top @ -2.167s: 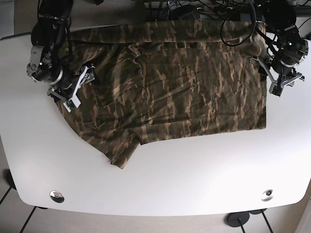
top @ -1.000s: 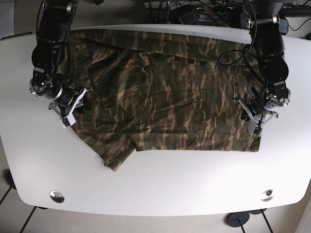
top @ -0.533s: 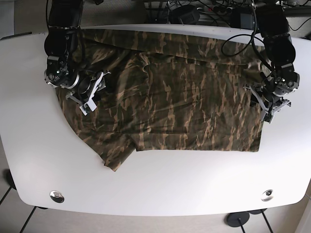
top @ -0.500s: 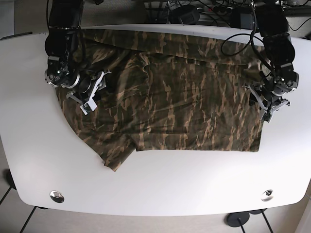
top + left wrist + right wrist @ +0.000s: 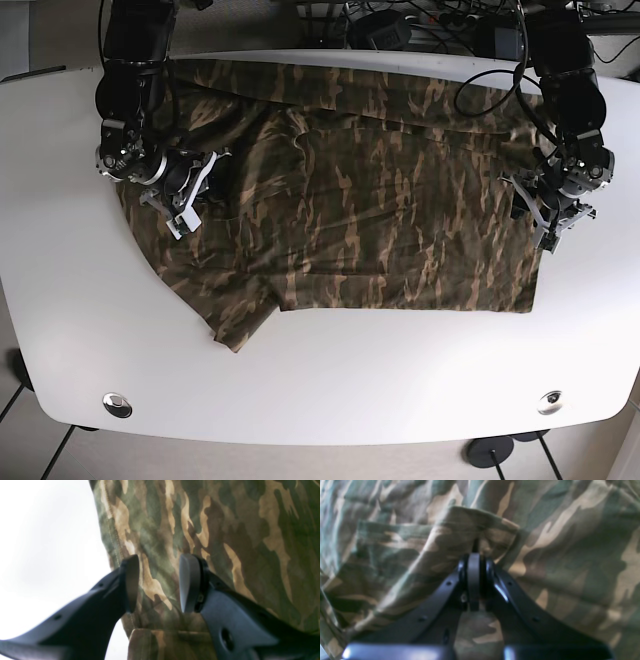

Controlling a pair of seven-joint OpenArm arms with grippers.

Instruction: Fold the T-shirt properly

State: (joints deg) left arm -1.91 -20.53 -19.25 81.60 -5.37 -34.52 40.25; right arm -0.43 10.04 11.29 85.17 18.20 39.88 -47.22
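The camouflage T-shirt (image 5: pixel 380 200) lies spread over the white table (image 5: pixel 350 380), with a sleeve pointing to the front left. My right gripper (image 5: pixel 188 195) rests on the shirt's left part. In the right wrist view it (image 5: pixel 473 555) is shut on a raised fold of the shirt (image 5: pixel 557 542). My left gripper (image 5: pixel 548 212) is at the shirt's right edge. In the left wrist view it (image 5: pixel 158 582) is open, its fingers (image 5: pixel 131 582) straddling the hem of the shirt (image 5: pixel 225 530) without holding it.
Cables and equipment (image 5: pixel 420 20) lie behind the table's back edge. Two metal discs (image 5: pixel 117 404) (image 5: pixel 549 402) sit near the front corners. Bare white tabletop (image 5: pixel 37 542) borders the shirt's right hem.
Over the last second my right gripper moved down and inward onto the shirt. My left gripper moved away from the lower right hem corner. In the last half second mainly my right gripper moved.
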